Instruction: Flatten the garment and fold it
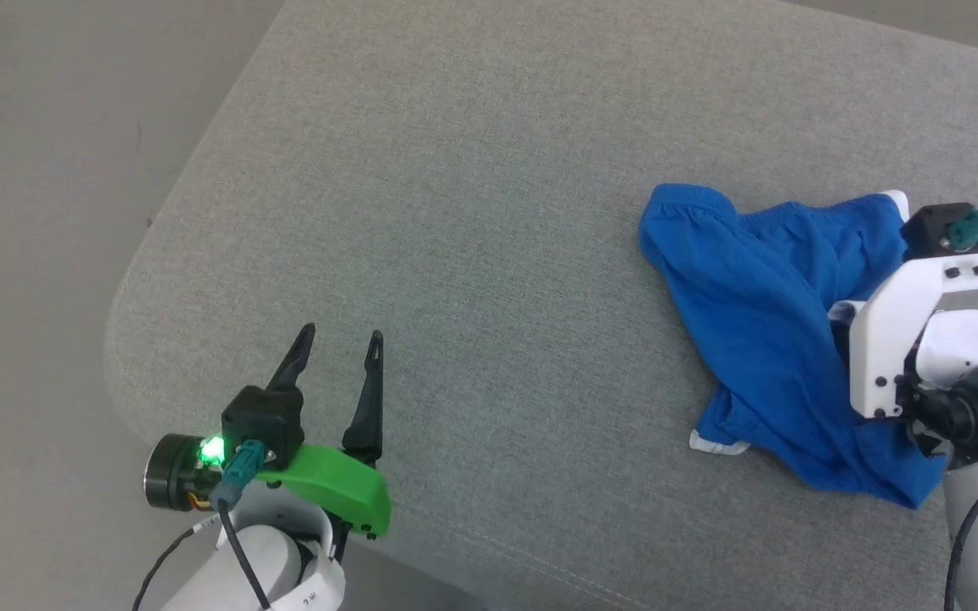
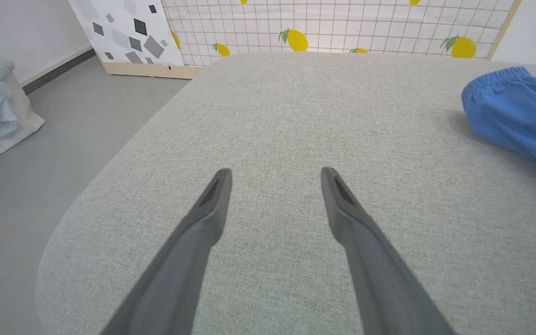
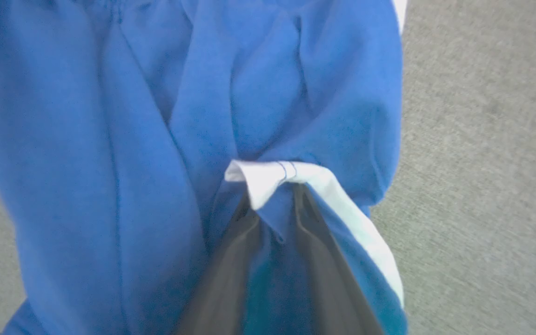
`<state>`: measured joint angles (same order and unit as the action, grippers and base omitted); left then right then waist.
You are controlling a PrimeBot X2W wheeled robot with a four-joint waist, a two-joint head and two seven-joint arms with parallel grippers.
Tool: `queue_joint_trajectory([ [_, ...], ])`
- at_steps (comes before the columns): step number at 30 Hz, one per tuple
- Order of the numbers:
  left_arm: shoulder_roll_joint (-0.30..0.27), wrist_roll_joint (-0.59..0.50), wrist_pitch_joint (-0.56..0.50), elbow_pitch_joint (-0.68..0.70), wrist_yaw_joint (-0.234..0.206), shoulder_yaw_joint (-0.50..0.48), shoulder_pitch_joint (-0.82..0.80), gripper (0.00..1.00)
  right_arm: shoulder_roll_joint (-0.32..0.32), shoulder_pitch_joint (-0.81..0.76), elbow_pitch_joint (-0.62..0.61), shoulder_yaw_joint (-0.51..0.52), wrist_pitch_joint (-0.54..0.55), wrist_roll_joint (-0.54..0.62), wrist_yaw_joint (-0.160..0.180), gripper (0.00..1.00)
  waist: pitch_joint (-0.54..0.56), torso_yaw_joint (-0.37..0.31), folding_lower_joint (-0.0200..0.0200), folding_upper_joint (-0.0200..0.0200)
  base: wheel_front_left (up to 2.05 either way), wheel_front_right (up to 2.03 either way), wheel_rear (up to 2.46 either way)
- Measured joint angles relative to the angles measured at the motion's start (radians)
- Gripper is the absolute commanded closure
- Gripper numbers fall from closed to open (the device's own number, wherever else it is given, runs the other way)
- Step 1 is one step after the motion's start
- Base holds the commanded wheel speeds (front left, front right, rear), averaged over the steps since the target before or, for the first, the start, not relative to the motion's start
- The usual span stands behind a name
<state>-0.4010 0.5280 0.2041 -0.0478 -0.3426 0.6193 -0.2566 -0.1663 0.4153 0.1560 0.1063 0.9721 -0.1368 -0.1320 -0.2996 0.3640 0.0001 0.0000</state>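
**Right gripper pinches the white-trimmed hem of crumpled blue shorts**

The right gripper (image 3: pixel 272 204) has its two dark fingers (image 3: pixel 231 260) set narrow, with a fold of the blue shorts (image 3: pixel 110 139) between them. The white trim (image 3: pixel 342 200) of a leg hem drapes over their tips. The close view is slightly blurred, so how firm the pinch is cannot be told.

Around that gripper the shorts lie as a rumpled heap, not yet flattened. Seen from the head camera, they sit on the right side of the grey padded surface (image 1: pixel 455 212). The right arm's white wrist (image 1: pixel 888 339) is over the heap's right part. The gathered waistband (image 1: pixel 688 202) forms the heap's far left end.

The left gripper (image 1: pixel 341 333) is wide open and holds nothing. It hovers over bare surface near the rounded front-left corner, well apart from the shorts.

The step in hand appears to be taking hold of the hem so the heap can be drawn flat. To do it well, the pinch should probably sit on the trimmed edge itself rather than on a loose fold. A loose fold would likely slip out or drag the whole bundle along. A pull outward, low over the surface, would likely spread the cloth better than a high lift. The free left gripper would need to come across and hold the waistband end, so the cloth stretches between the two.
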Motion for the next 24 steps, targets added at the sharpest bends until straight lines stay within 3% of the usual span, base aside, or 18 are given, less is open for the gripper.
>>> queue_joint_trajectory([
  [9,-0.002,0.002,-0.009,-0.013,0.007,0.009,0.001,0.0,-0.01,0.001,-0.045,0.067,-0.146,-0.018,0.0,1.0,0.063,-0.034,0.0,0.0,0.0,0.0,0.0],
  [15,-0.013,0.008,-0.018,-0.005,0.002,0.012,0.012,0.0,-0.052,0.01,-0.1,0.138,-0.198,-0.051,0.0,1.0,0.119,-0.074,0.0,0.0,0.0,0.0,0.0],
  [24,-0.026,0.011,-0.028,0.026,-0.002,0.012,0.026,0.0,-0.194,0.029,-0.049,0.277,-0.346,0.05,0.0,1.0,0.142,-0.126,0.0,0.0,0.0,0.0,0.0],
])
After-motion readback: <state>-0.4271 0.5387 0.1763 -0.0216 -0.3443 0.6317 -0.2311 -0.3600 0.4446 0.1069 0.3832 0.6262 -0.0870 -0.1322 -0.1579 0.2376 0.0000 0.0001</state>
